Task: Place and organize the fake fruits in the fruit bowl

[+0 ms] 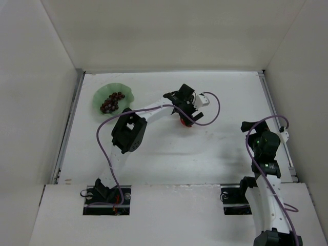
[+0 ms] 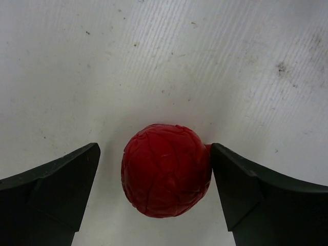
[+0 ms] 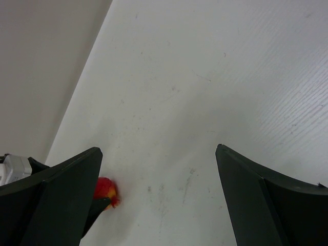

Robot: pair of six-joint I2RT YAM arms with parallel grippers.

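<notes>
Straddling the red round fruit (image 2: 166,171) near mid-table, the left gripper (image 2: 154,148) is standing spread. One finger is touching the fruit's side, and the other is sitting apart from it with a strip of table showing between. The fruit is resting on the table (image 1: 169,164).

White walls (image 1: 41,102) are closing in the table at left, far side and right. A broad bare stretch is lying between the fruit and the right arm. The right gripper (image 3: 159,151) is hanging near the right edge, fingers spread wide and gripping nothing.

The fruit bowl (image 1: 97,97) is sitting in the far left corner, just beside the left wall and well apart from the red fruit. The grapes (image 1: 111,102) are lying inside it.
</notes>
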